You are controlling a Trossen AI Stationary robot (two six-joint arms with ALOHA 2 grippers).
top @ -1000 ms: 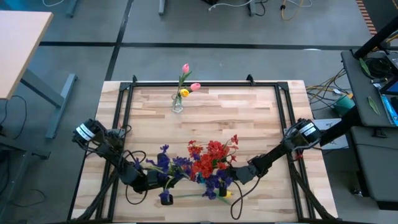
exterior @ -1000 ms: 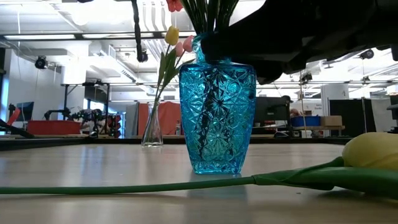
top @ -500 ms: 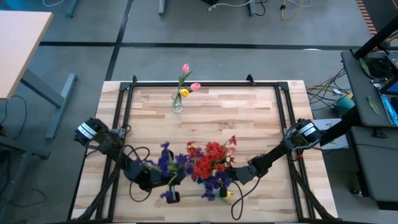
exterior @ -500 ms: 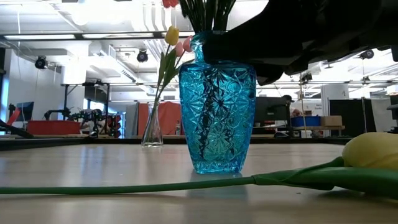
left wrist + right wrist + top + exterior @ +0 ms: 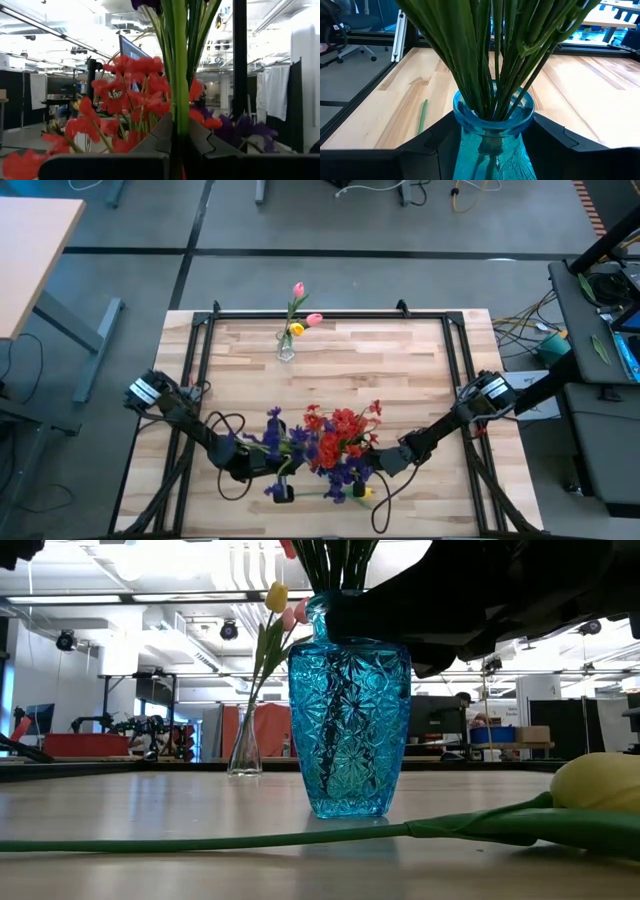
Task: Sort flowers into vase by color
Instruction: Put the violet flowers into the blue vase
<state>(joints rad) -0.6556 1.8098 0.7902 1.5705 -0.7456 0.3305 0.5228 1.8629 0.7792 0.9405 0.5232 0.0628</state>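
Observation:
A blue cut-glass vase (image 5: 350, 730) stands with its base on the table near the near edge, holding red clusters (image 5: 340, 435) and purple clusters (image 5: 345, 476). My right gripper (image 5: 492, 125) is shut on its neck. My left gripper (image 5: 175, 135), just left of the vase (image 5: 268, 468), is shut on a purple flower (image 5: 275, 428) held upright; the red blooms (image 5: 135, 85) are right in front of it. A yellow tulip (image 5: 600, 790) lies flat on the table by the vase, its stem (image 5: 250, 838) along the near edge. My left gripper pinches the purple flower's green stems (image 5: 180, 100) between its two fingers. The fingers come level from the table's left and lie across the stems. The flower stands upright, its bloom (image 5: 147, 4) above the fingers; its lower end is hidden. My right gripper has one finger (image 5: 432, 142) on each side of the blue vase's neck (image 5: 492, 131), just below the rim. It comes level from the table's right. The vase stands upright with its base (image 5: 350, 810) on the table.
A small clear glass vase (image 5: 286, 348) with pink tulips and a yellow one stands near the far edge, left of its middle. A black frame rail (image 5: 330, 313) runs around the table. The wide middle of the wooden top (image 5: 400, 370) is bare.
My left gripper has moved toward the table's right, closer to the blue vase, carrying the purple flower upright with it. The right gripper and the vase have stayed in place.

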